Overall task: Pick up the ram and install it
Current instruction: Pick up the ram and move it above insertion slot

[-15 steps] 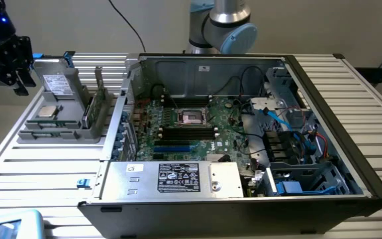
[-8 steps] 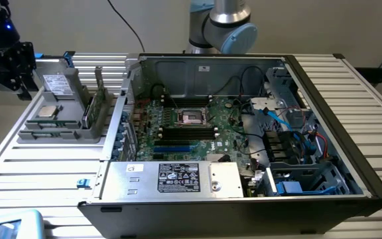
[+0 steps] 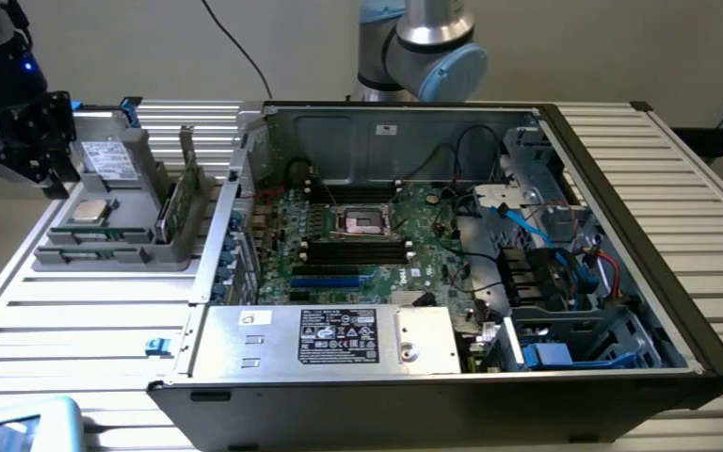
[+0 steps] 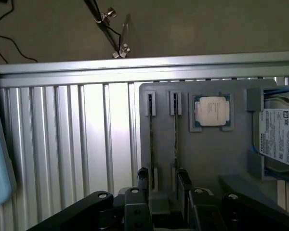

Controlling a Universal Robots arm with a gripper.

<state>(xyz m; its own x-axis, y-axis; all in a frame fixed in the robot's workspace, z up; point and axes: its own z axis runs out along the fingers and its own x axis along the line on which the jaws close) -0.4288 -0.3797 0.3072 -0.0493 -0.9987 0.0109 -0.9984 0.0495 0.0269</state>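
- Exterior view: the gripper (image 3: 29, 141) hangs over the gray tray (image 3: 72, 256) at the exterior view's left, beside the open computer case (image 3: 613, 235).
- Wrist view: its fingers (image 4: 142, 177) stand apart and hold nothing. The ram (image 4: 176, 139), probably the edge-on board nearest the processor chip (image 4: 212, 111), stands upright in its tray slot.

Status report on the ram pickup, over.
Gripper open, above the gray tray. Ram on edge in its tray slot, not gripped. Second stick close alongside, processor chip further off.
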